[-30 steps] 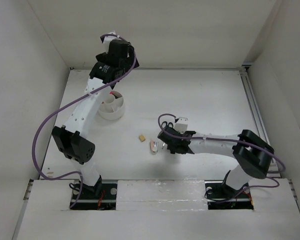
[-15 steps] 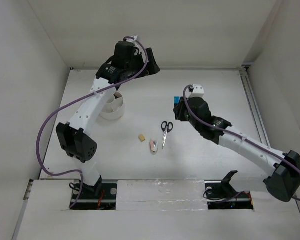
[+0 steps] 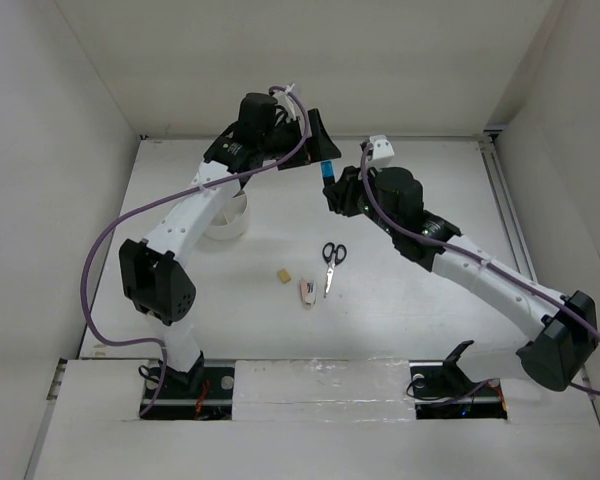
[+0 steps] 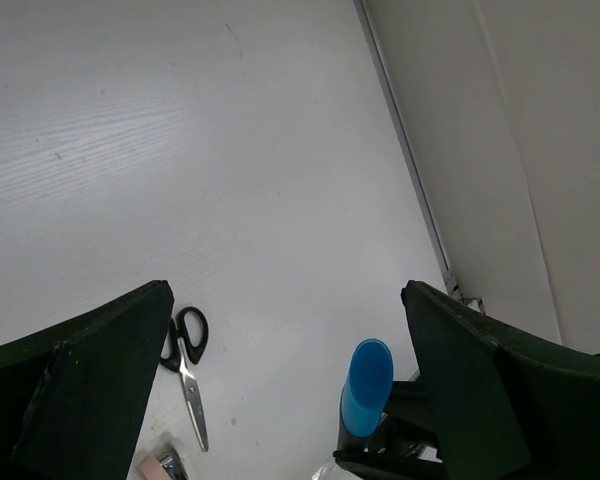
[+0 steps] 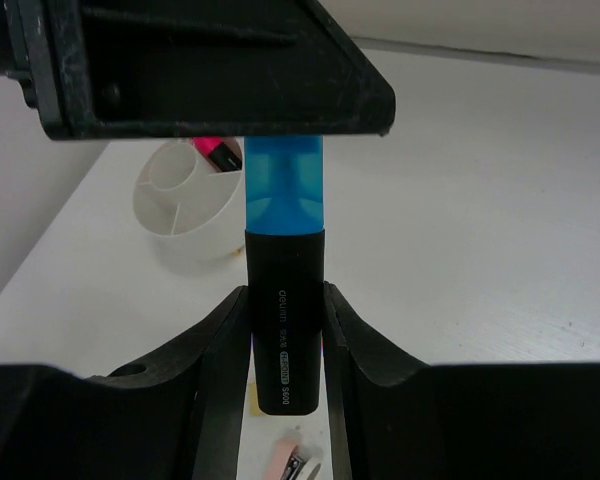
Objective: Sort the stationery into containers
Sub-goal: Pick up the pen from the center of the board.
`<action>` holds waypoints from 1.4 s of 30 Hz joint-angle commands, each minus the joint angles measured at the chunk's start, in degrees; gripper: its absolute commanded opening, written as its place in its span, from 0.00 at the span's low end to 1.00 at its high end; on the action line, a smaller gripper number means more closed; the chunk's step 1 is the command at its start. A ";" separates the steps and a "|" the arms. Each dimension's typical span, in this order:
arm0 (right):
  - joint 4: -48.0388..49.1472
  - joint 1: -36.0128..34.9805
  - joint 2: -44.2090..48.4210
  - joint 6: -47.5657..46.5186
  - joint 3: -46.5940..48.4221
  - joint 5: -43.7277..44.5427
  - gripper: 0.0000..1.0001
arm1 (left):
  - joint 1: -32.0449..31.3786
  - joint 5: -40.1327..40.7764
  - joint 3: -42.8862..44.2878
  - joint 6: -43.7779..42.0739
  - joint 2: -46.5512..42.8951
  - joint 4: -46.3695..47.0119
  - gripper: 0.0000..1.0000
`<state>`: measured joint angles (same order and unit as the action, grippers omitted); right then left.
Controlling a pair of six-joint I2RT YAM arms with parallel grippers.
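Near edge of the table (image 3: 400,330): the white-pink piece (image 3: 306,291) and the tan eraser (image 3: 281,275) lie side by side, a little apart, where they lay a second ago. Just beyond them are the scissors (image 3: 332,262), handles pointing away. They are now fully uncovered; a second ago the right arm was folded low over them.

Mid table, left: the white tray (image 3: 230,226) is partly hidden under the left arm. The right wrist view shows a pink-capped highlighter (image 5: 215,152) standing in it; which compartment cannot be told.

Farther back, centre: the right tool (image 5: 285,300) pinches the blue-capped highlighter (image 5: 284,340) by its black barrel, upright, blue cap on top, lifted off the table. Half a second ago it held the highlighter right of centre. It has since moved left and away, up to the other arm.

Farthest: the left tool (image 4: 285,295) has swung right from where it hung in the air a second ago. Its fingers (image 4: 90,380) are spread wide and hold nothing. In the left wrist view the blue cap rises between them, close to one finger. From the right wrist camera one finger crosses over the cap's top; contact cannot be told.
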<state>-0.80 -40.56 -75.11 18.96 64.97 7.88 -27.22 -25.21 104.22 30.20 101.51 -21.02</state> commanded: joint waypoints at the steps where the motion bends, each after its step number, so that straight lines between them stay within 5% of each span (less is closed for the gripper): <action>1: 3.96 0.47 -1.43 -1.21 4.10 -0.24 0.00 | -0.11 -3.62 -0.07 0.74 -0.97 4.58 0.97; 9: 3.96 1.00 -5.57 -1.73 7.63 2.05 0.00 | -0.11 -5.11 -0.60 1.27 -2.11 5.90 0.96; 18: 8.44 2.14 -4.34 -0.33 4.73 5.39 0.00 | -0.11 -5.63 -1.13 1.79 -1.50 5.90 0.63; 23: 10.20 2.15 -4.34 0.29 4.73 3.72 0.00 | -0.11 -6.86 -1.13 1.80 -1.50 6.43 0.61; 25: 10.82 2.15 -4.34 0.29 4.73 2.59 0.00 | -0.11 -7.48 -1.13 1.80 -1.50 6.95 0.45; 31: 14.24 2.15 -4.34 0.29 3.68 -1.20 0.00 | -0.11 -8.01 -0.61 1.80 -0.36 6.95 0.20; 33: 14.25 2.15 -4.34 0.29 3.67 -1.20 0.00 | -0.11 -8.54 -0.60 1.80 -0.35 6.95 0.00; 34: 14.25 2.15 -4.34 0.29 3.67 -1.20 0.00 | -0.11 -8.54 -0.08 1.27 -0.35 6.95 0.00; 35: 14.25 2.15 -4.34 0.29 3.67 -1.20 0.06 | -0.11 -8.54 -0.07 1.27 -0.35 6.95 0.00; 36: 14.25 2.15 -4.34 0.29 3.67 -1.20 0.25 | -0.11 -7.49 -0.07 1.27 -0.35 6.95 0.00; 39: 14.25 2.67 -2.94 0.29 1.66 0.98 1.00 | -0.11 2.33 0.63 -0.31 -1.49 4.95 0.00; 42: 12.23 3.28 0.40 0.29 -1.77 4.41 1.00 | -0.11 18.40 1.85 -0.93 -2.02 2.66 0.00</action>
<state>9.34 -38.24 -78.67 19.25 64.93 9.08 -27.46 -21.71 103.55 30.87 101.56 -17.30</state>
